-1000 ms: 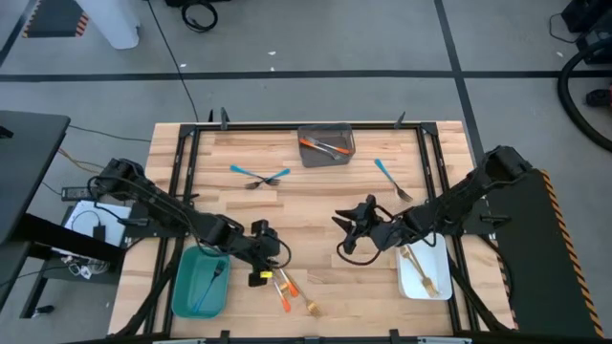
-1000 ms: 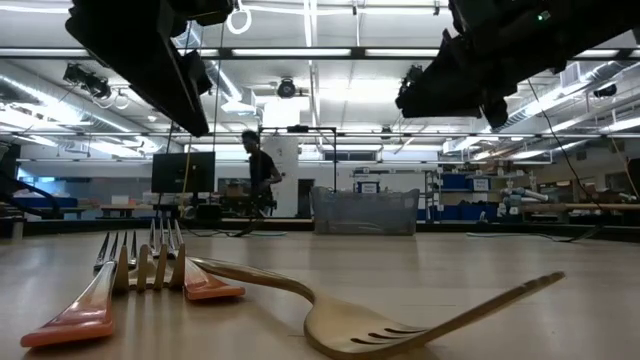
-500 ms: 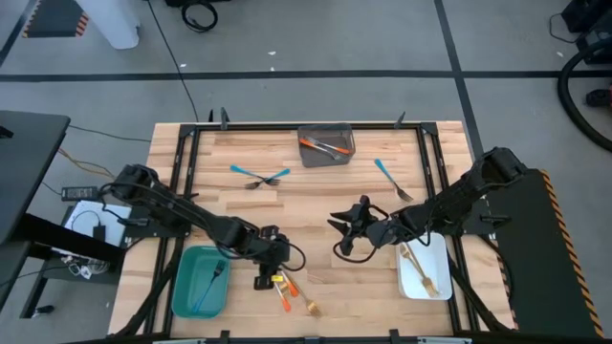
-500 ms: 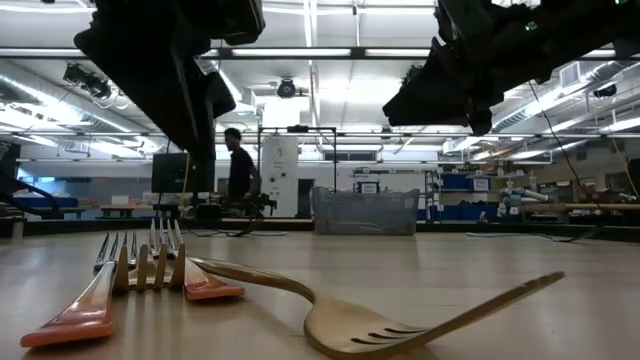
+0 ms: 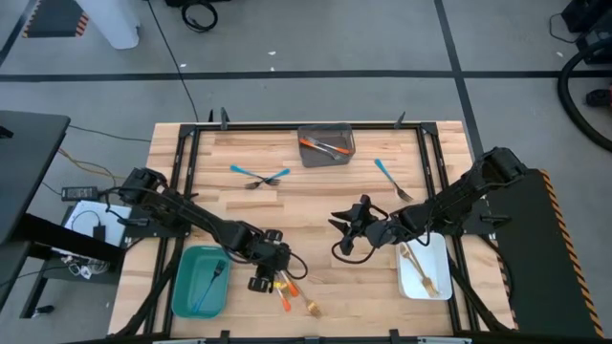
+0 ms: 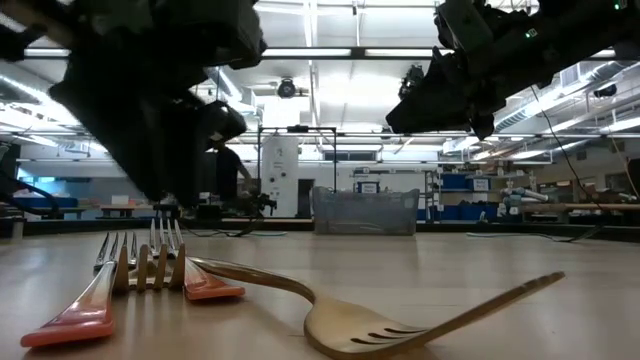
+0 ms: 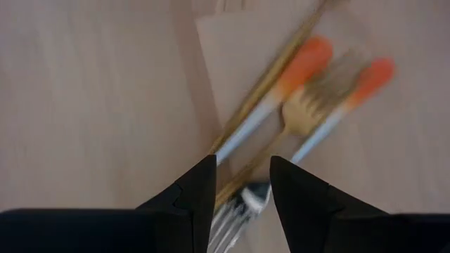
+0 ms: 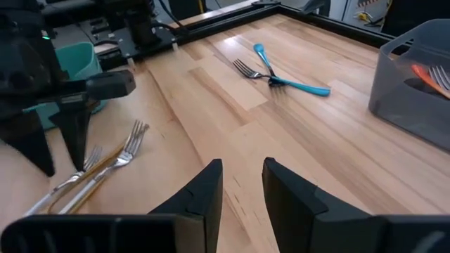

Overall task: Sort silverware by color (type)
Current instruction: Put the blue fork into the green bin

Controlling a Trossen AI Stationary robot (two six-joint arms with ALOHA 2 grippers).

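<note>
A: While the left gripper hangs over the pile of orange-handled forks and a gold fork at lower centre of the high view, what are its jaws doing?

B: Spread apart, gripping nothing. Wrist view shows both tips just above the crossed cutlery, orange handles lying between and beyond them.

A: Right gripper?

B: Mid-frame, right of centre, above bare wood. Fingers parted with a gap, nothing between them.

A: Rest of the silverware?

B: Two blue forks crossed at upper left of the table, another blue fork at upper right. Orange-handled pieces sit in the grey bin at top centre. One blue-handled fork in the teal bin, lower left. Gold pieces in the white bin, lower right.

A: Any readable text, brands?

B: None legible. Signs in the low view's background room are too small to read.
</note>
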